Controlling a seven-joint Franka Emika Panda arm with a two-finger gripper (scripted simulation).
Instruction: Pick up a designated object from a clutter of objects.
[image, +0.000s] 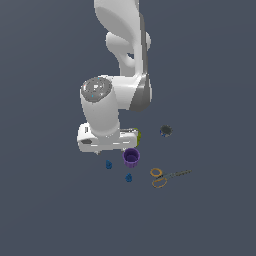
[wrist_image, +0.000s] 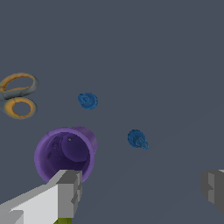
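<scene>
Grey gripper fingers stand spread and empty, above the open purple cup. I judge the elongated dark-blue lump between them the target; I should centre over it, clear of the rounder blue lump, then descend.

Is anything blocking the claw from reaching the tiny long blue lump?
Nothing visible blocks it. In the wrist view the open gripper has only bare floor before the tiny elongated dark-blue lump. The purple cup stands off to one side, near one finger.
</scene>
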